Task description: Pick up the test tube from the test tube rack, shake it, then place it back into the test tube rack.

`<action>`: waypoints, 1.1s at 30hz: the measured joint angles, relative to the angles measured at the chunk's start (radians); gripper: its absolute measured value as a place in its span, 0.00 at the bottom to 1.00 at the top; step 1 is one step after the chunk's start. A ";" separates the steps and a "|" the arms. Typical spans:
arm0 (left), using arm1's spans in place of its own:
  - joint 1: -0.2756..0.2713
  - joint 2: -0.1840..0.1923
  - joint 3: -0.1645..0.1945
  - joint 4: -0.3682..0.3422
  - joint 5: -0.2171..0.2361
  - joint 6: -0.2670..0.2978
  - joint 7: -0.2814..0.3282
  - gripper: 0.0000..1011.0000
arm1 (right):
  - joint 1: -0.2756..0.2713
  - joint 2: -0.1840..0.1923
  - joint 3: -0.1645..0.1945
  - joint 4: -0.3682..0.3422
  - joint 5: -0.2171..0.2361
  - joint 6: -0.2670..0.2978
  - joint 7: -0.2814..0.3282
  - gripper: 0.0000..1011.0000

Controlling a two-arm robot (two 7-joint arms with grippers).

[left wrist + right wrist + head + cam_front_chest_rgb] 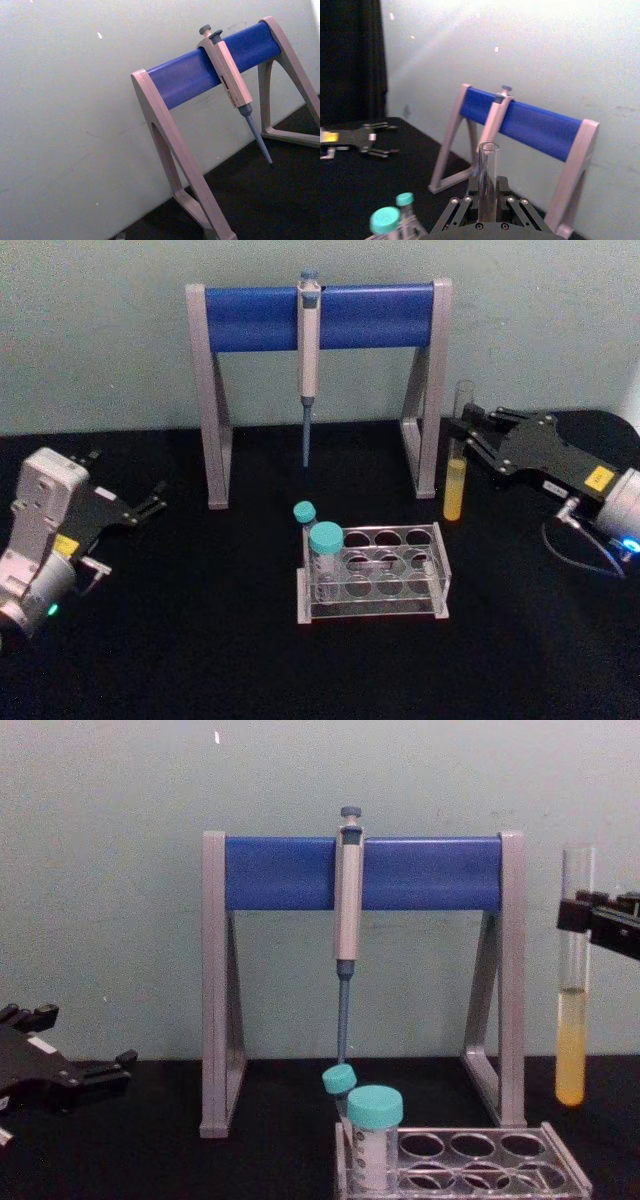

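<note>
The test tube (pixel 457 455), a tall clear glass tube with yellow liquid in its lower part, hangs upright in the air to the right of the test tube rack (pixel 441 543), near the stand's right leg. My right gripper (pixel 463 436) is shut on its upper part. From the chest the test tube (pixel 574 990) hangs with its bottom above the table, the right gripper (pixel 578 915) pinching it near the top. In the right wrist view the test tube (pixel 488 175) stands between the fingers (pixel 503 192). My left gripper (pixel 150 505) rests open at the far left.
A tall grey stand with a blue bar (pixel 320 316) holds a grey-blue pipette (pixel 308 350) behind the rack. Two teal-capped vials (pixel 325 540) stand in the rack's left holes. Black table cloth lies all around, with a pale wall behind.
</note>
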 joint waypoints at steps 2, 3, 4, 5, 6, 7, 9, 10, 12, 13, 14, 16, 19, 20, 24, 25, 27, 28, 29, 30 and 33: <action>0.000 0.000 0.000 0.000 0.000 0.000 0.000 0.99 | 0.009 -0.022 -0.003 0.006 -0.034 -0.007 -0.032 0.23; 0.000 0.000 0.000 0.000 0.000 0.000 0.000 0.99 | 0.012 -0.029 -0.005 0.010 -0.043 -0.009 -0.040 0.22; 0.000 0.000 0.000 0.000 0.000 0.000 0.000 0.99 | 0.016 -0.038 -0.006 0.013 -0.052 -0.012 -0.049 0.22; 0.000 0.000 0.000 0.000 0.000 0.000 0.000 0.99 | 0.023 -0.055 -0.009 0.022 -0.069 -0.018 -0.064 0.22; 0.000 0.000 0.000 0.000 0.000 0.000 0.000 0.99 | 0.026 -0.063 -0.010 0.026 -0.074 -0.020 -0.069 0.23; 0.000 0.000 0.000 0.000 0.000 0.000 0.000 0.99 | 0.030 -0.071 -0.010 0.031 -0.079 -0.022 -0.074 0.23; 0.000 0.000 0.000 0.000 0.000 0.000 0.000 0.99 | 0.042 -0.095 -0.012 0.044 -0.089 -0.033 -0.080 0.22; 0.000 0.000 0.000 0.000 0.000 0.000 0.000 0.99 | 0.045 -0.103 -0.012 0.048 -0.090 -0.035 -0.080 0.22; 0.000 0.000 0.000 0.000 0.000 0.000 0.000 0.99 | 0.053 -0.121 -0.014 0.057 -0.090 -0.042 -0.070 0.22; 0.000 0.000 0.000 0.000 0.000 0.000 0.000 0.99 | 0.054 -0.125 -0.015 0.058 -0.089 -0.043 -0.066 0.22; 0.000 0.000 0.000 0.000 0.000 0.000 0.000 0.99 | 0.057 -0.134 -0.016 0.062 -0.085 -0.045 -0.052 0.23; 0.000 0.000 0.000 0.000 0.000 0.000 0.000 0.99 | 0.060 -0.141 -0.018 0.064 -0.076 -0.045 -0.033 0.23; 0.000 0.000 0.000 0.000 0.000 0.000 0.000 0.99 | 0.061 -0.145 -0.020 0.068 -0.040 -0.042 0.015 0.22; 0.000 0.000 0.000 0.000 0.000 0.000 0.000 0.99 | 0.061 -0.144 -0.020 0.069 -0.028 -0.040 0.030 0.22; 0.000 0.000 0.000 0.000 0.000 0.000 0.000 0.99 | 0.062 -0.129 -0.023 0.072 0.036 -0.016 0.098 0.23; 0.000 0.000 0.000 0.000 0.000 0.000 0.000 0.99 | 0.062 -0.120 -0.024 0.072 0.062 -0.006 0.123 0.22; 0.000 0.000 0.000 0.000 0.000 0.000 0.000 0.99 | 0.061 -0.109 -0.024 0.072 0.086 0.005 0.145 0.23; 0.000 0.000 0.000 0.000 0.000 0.000 0.000 0.99 | 0.058 -0.096 -0.024 0.070 0.104 0.015 0.162 0.22; 0.000 0.000 0.000 0.000 0.000 0.000 0.000 0.99 | 0.056 -0.087 -0.023 0.068 0.111 0.021 0.169 0.23; 0.000 0.000 0.000 0.000 0.000 0.000 0.000 0.99 | 0.051 -0.073 -0.023 0.063 0.120 0.027 0.176 0.22; 0.000 0.000 0.000 0.000 0.000 0.000 0.000 0.99 | 0.039 -0.042 -0.022 0.050 0.122 0.031 0.178 0.22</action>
